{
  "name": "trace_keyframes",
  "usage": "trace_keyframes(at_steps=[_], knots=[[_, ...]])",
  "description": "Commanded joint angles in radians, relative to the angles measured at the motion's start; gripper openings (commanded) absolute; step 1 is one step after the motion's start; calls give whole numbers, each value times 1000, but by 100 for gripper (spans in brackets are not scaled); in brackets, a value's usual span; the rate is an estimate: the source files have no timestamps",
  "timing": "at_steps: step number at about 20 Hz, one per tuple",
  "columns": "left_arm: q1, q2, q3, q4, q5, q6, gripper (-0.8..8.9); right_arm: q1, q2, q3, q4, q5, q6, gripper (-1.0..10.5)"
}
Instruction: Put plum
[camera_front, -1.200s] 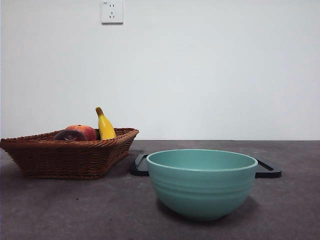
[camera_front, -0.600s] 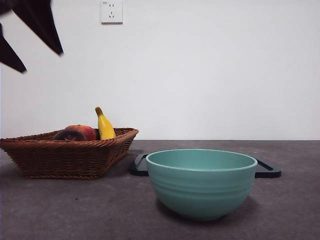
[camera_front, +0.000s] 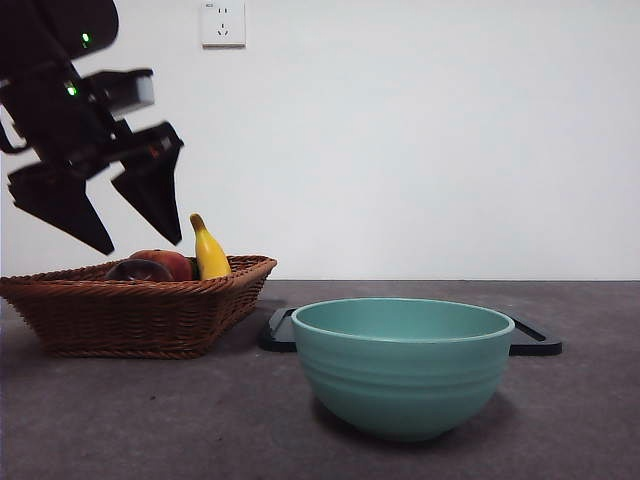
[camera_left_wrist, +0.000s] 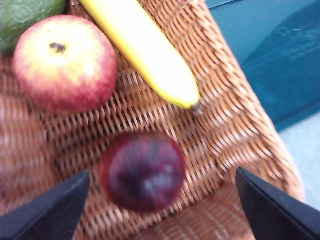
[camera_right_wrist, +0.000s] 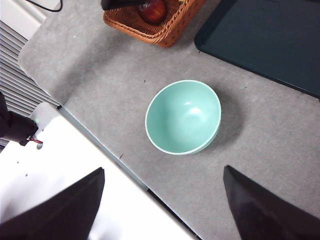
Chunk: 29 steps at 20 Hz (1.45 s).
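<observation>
Since the earlier frames the left gripper (camera_front: 135, 240) has dropped from the top corner to hover just above the wicker basket (camera_front: 140, 315), jaws spread wide and empty. Near the basket stands a teal bowl (camera_front: 403, 365) before a dark tray (camera_front: 535, 340). Inside the basket lie a banana (camera_left_wrist: 145, 50), a red-yellow fruit (camera_left_wrist: 65, 62) and the plum (camera_left_wrist: 142, 170), apart from each other. High over the table, the right gripper (camera_right_wrist: 162, 207) waits, jaws apart.
</observation>
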Motion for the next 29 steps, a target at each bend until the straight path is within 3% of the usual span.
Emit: trace_keyframes(at_steps=[1, 9, 12, 15, 20, 25, 29], knots=[[-4, 54, 19, 29, -3, 19, 468, 5, 13, 20, 11, 0, -4, 379], [-4, 170, 19, 65, -14, 19, 462, 5, 13, 20, 11, 2, -4, 379], [-4, 171, 19, 68, -27, 19, 328, 5, 13, 20, 11, 2, -4, 379], [-4, 169, 19, 68, -27, 19, 301, 5, 13, 20, 11, 2, -4, 379], [-19, 27, 22, 41, -18, -5, 301, 4, 13, 20, 12, 2, -5, 379], [-145, -228, 22, -25, 143, -54, 301, 4, 13, 20, 39, 6, -4, 379], [-343, -258, 22, -43, 159, -61, 301, 4, 13, 20, 49, 6, -4, 379]])
